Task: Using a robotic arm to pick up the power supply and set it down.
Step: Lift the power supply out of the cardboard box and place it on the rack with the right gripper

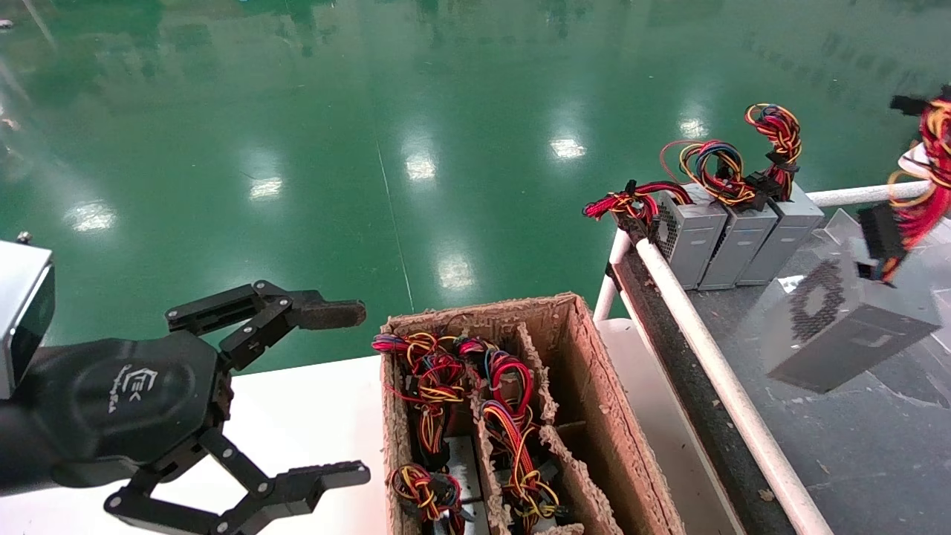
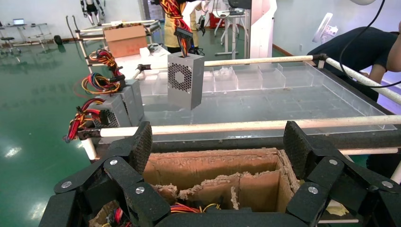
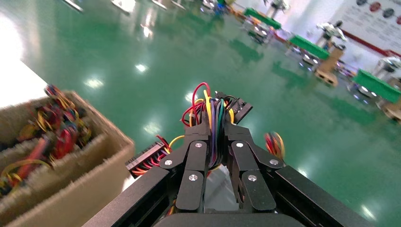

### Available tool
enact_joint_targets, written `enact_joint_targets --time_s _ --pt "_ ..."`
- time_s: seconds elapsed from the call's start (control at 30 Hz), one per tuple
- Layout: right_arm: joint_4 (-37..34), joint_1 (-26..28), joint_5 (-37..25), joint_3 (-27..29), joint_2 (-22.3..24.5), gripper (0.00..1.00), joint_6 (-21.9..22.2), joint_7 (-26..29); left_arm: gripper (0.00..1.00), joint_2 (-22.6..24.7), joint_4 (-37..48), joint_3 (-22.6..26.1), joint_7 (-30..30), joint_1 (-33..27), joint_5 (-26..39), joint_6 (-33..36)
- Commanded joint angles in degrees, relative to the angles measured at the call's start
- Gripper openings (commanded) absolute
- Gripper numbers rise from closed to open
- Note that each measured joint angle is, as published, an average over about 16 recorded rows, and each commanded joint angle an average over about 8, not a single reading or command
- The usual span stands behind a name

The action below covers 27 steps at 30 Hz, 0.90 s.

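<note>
My right gripper [image 3: 215, 142] has its fingers [image 3: 196, 163] clamped on the wire bundle [image 3: 210, 111] of the power supply [image 1: 839, 327], which hangs clear above the dark conveyor surface [image 1: 854, 446] at 3 o'clock in the head view. The unit is tilted, fan grille [image 1: 816, 297] facing left, wires [image 1: 921, 186] rising to the frame's right edge. In the left wrist view the same supply [image 2: 185, 80] hangs over the clear plastic dividers [image 2: 265, 80], not touching them.

Three more supplies [image 1: 735, 234] stand upright in a row between 2 and 3 o'clock, touching one another, against the white rail [image 1: 713, 357], wires up.

My left gripper [image 1: 290, 394] is parked at 8 o'clock over the white tabletop [image 1: 297, 423], fingers [image 1: 327, 316] wide apart, nothing between them.

A worn cardboard box [image 1: 594, 386] sits at 6 o'clock, between the tabletop and the rail. Its partitions hold further wire bundles [image 1: 446, 379] in the left compartments.
</note>
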Motion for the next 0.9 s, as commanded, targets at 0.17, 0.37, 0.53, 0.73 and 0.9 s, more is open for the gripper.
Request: enact_joint_targets --time_s 0.17,0.37,0.53,0.73,0.9 --pt "-5.3 2.0 -3.6 -1.3 0.5 0.00 -1.5 -2.1 1.00 0.0 0.0 0.0 0.0 0.0 0.0 0.0" --pt "-10.3 3.4 -7.0 -3.3 -1.4 0.00 -2.6 -3.7 1.00 0.0 0.0 0.0 0.0 0.0 0.0 0.0" --pt "-13.6 5.8 -9.6 -4.9 -4.4 0.00 -3.3 -4.6 1.00 0.0 0.0 0.0 0.0 0.0 0.0 0.0" --pt "-16.6 10.6 -13.7 -7.3 -9.0 0.00 -3.1 -5.7 1.00 0.0 0.0 0.0 0.0 0.0 0.0 0.0" --pt "-19.7 15.6 -17.8 -9.4 -13.4 0.00 -1.9 -7.0 1.00 0.0 0.0 0.0 0.0 0.0 0.0 0.0"
